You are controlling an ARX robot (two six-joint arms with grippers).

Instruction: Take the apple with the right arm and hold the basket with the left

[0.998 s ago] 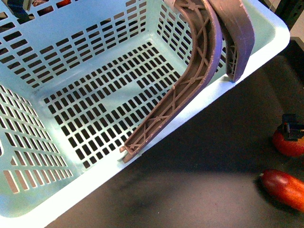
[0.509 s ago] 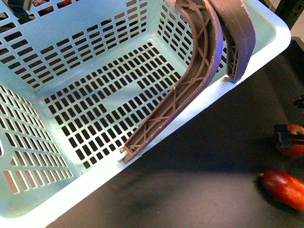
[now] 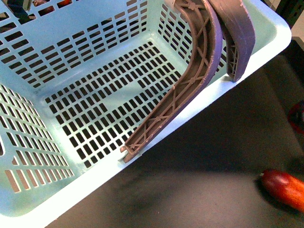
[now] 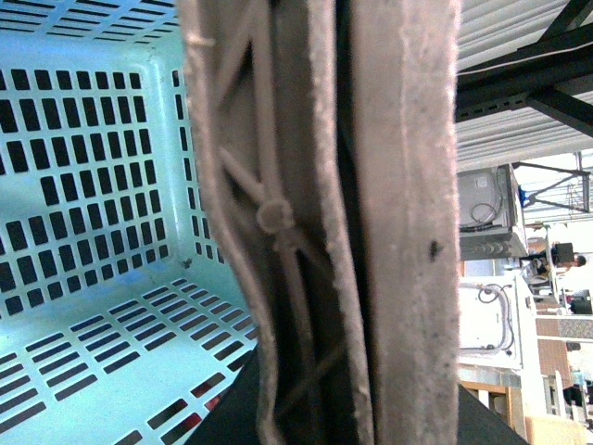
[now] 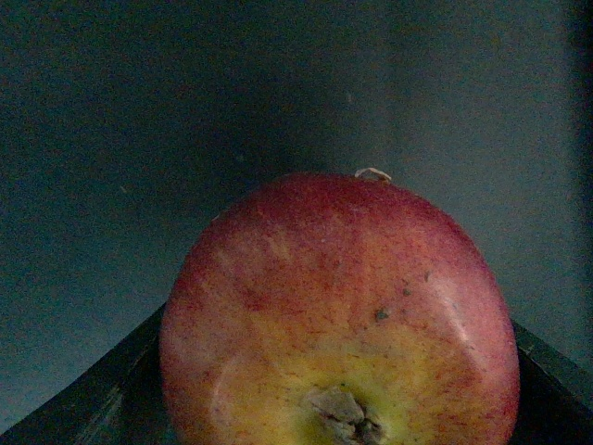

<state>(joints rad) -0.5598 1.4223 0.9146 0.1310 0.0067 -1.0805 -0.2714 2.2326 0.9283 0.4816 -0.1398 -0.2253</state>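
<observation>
The apple (image 5: 338,315), red with a yellow blush round its stem dimple, fills the lower half of the right wrist view. My right gripper (image 5: 338,413) is shut on it, and dark fingers (image 5: 102,399) show at both sides. In the front view only a red sliver of the apple (image 3: 299,118) shows at the right edge. The light blue basket (image 3: 57,42) takes up the left of the front view, its two brown handles (image 3: 199,61) folded over the rim. My left gripper (image 4: 343,408) is shut on the basket handle (image 4: 398,213), which hides its fingers.
An elongated darker red fruit (image 3: 285,189) lies on the black tabletop (image 3: 199,175) at the front right. Through the slots of the basket's far wall (image 3: 45,8), something red shows behind it. Shelving and equipment (image 4: 519,232) stand beyond the table.
The apple has risen off the table in my right gripper and moved up and right, almost out of the front view. The basket and the elongated fruit have not moved.
</observation>
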